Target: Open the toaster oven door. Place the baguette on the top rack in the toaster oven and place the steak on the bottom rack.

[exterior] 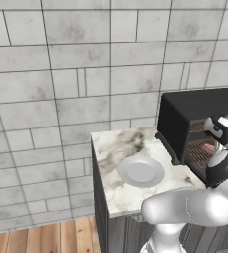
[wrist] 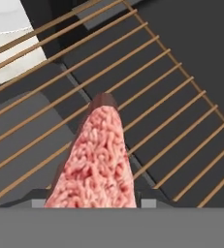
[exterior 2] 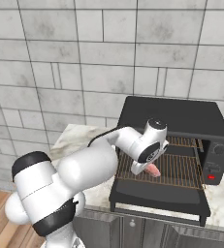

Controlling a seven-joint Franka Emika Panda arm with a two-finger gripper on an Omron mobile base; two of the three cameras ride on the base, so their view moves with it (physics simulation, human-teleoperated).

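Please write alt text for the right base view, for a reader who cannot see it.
The robot's gripper holds the pink steak over a pulled-out copper wire rack of the black toaster oven. The toaster oven door lies open, flat over the marble counter, before a grey tiled wall.

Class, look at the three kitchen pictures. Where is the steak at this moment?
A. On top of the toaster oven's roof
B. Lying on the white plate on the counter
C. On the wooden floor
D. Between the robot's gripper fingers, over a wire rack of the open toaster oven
D: the steak sits in the gripper, above the copper wire rack of the toaster oven; the plate is bare.
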